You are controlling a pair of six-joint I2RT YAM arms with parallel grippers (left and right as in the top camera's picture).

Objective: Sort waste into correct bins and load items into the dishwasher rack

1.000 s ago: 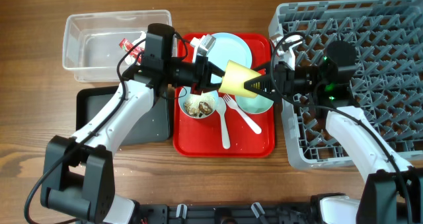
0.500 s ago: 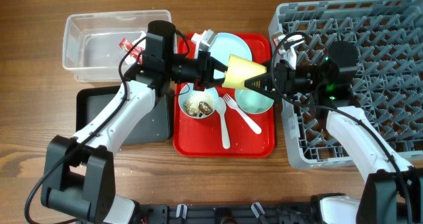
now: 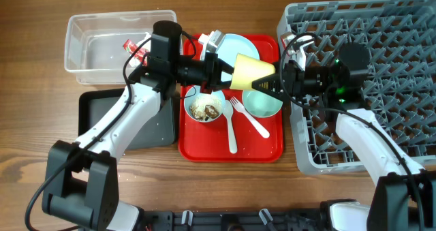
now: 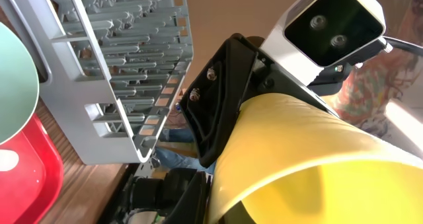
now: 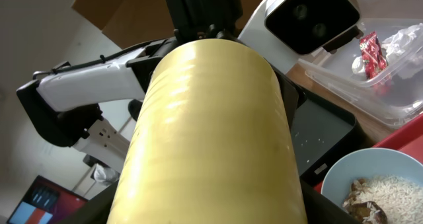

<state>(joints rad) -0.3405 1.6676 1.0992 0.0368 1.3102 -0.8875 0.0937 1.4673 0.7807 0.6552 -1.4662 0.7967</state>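
Shifted rearward, yellow cup lies sideways, mouth leftward, gripped by left claw, right claw.

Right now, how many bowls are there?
2. The pale blue bowl, holding food scraps, sits on the red tray. The mint green bowl sits beside it, nearer the grey rack, partly hidden by the yellow cup. I see no others.

Centre of frame, a plain yellow cup; around it, a red serving tray, mint green bowl, pale blue bowl and pale blue plate; right, a grey lattice-patterned rack; left, a brown wood-grain table.
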